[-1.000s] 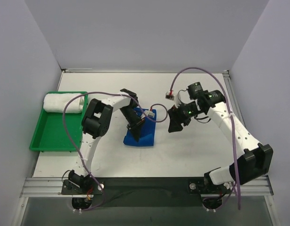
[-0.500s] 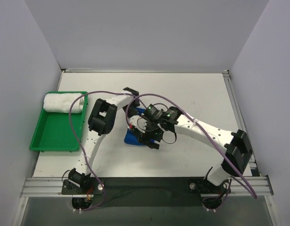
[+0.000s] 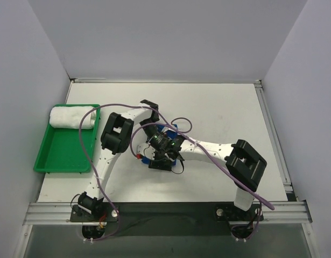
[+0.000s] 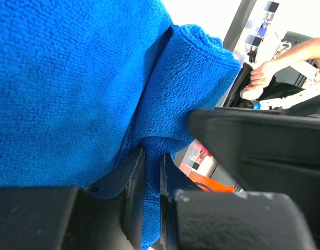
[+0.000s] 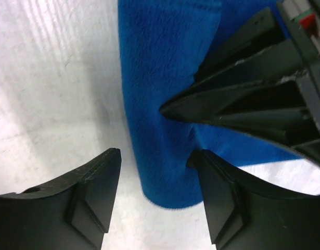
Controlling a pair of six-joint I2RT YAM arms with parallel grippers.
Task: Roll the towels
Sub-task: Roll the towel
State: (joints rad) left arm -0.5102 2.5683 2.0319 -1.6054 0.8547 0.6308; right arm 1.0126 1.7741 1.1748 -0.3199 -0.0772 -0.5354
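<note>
A blue towel [image 3: 148, 156] lies on the white table at the centre, partly rolled and mostly hidden under both grippers. My left gripper [image 3: 154, 141] is shut on a fold of the towel [image 4: 71, 78], with cloth pinched between its fingers [image 4: 152, 166]. My right gripper [image 3: 160, 159] is open, its jaws straddling the near end of the towel [image 5: 160, 78] just above the table [image 5: 154, 156]. The left gripper's fingers [image 5: 243, 104] press into the cloth in the right wrist view. A rolled white towel [image 3: 72, 117] lies at the far end of the green tray [image 3: 60, 156].
The green tray stands at the left edge of the table. Purple cables [image 3: 208, 156] loop over the towel and along both arms. A metal rail [image 3: 270, 123] runs along the table's right edge.
My right arm has swung from the right side across to the blue towel and lowered its open gripper over the towel's near end. My left gripper has stayed on the towel.
</note>
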